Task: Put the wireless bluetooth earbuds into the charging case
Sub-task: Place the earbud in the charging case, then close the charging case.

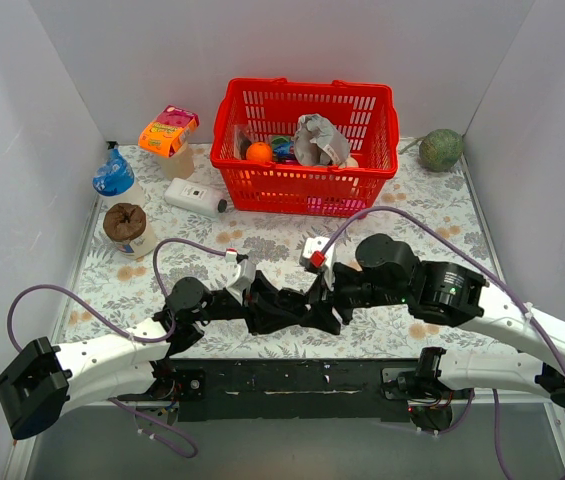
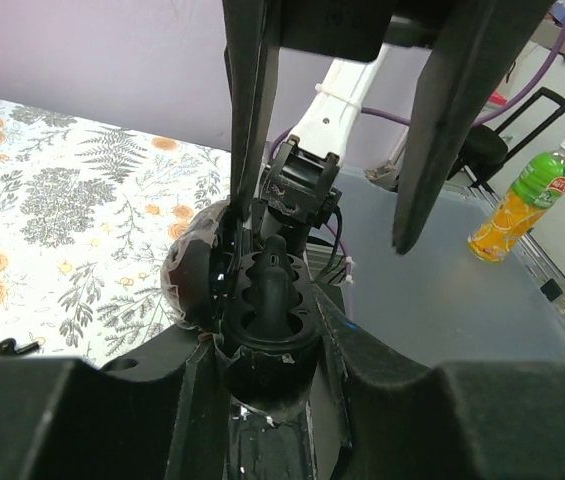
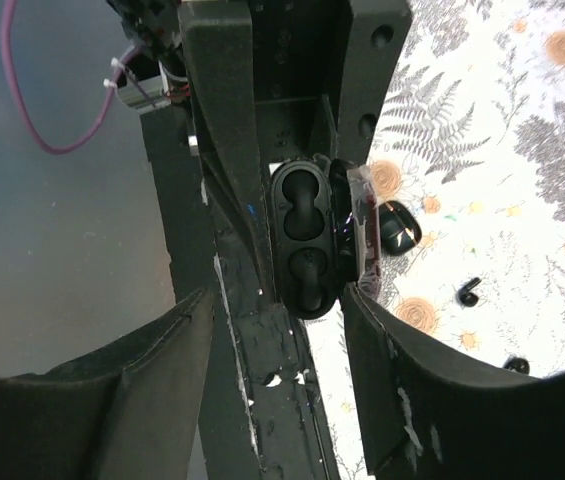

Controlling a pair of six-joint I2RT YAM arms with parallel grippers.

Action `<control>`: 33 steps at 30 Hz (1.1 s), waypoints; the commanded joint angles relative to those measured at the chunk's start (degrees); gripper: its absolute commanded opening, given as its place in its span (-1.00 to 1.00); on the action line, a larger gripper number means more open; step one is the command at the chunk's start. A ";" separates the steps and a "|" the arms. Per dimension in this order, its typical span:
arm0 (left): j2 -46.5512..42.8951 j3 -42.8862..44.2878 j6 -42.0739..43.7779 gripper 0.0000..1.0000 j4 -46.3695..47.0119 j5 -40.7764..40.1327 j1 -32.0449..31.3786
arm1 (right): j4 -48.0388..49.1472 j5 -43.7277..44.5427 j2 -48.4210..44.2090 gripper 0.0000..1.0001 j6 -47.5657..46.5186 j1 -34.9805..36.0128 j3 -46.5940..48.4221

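Charging case (image 3: 302, 240): glossy black oval, 2 rounded wells

Light: bright, even, from overhead; the desk (image 3: 522, 200) is nearly washed out in the right wrist view.
Shadows: soft, short, under the arms.
Glare: small highlights on the charging case (image 2: 197, 270) lid.
Focus: left gripper (image 2: 267, 345) and right gripper (image 3: 277, 305) are blurred along their own views' lower edges.

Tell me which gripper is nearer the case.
The left gripper: its jaws are shut on the case. The right gripper sits close over it, jaws open.
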 commanded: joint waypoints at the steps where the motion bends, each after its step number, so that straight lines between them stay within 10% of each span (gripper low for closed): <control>1: -1.86 1.33 0.37 -1.00 0.74 0.69 -0.47 | -0.09 3.90 -2.33 0.25 -0.59 -0.26 6.21; 5: -2.65 0.72 0.46 -1.00 -0.23 -0.28 -0.47 | 4.11 14.61 -6.45 -0.13 1.95 -0.18 5.79; 7: -2.83 0.28 0.02 -1.00 0.12 -0.45 -0.47 | 4.48 22.67 -6.64 -0.95 5.02 -0.26 5.08; 33: -4.32 2.65 2.13 -1.00 -5.24 -6.43 -0.82 | 7.56 9.29 4.35 -0.97 9.16 -0.35 2.36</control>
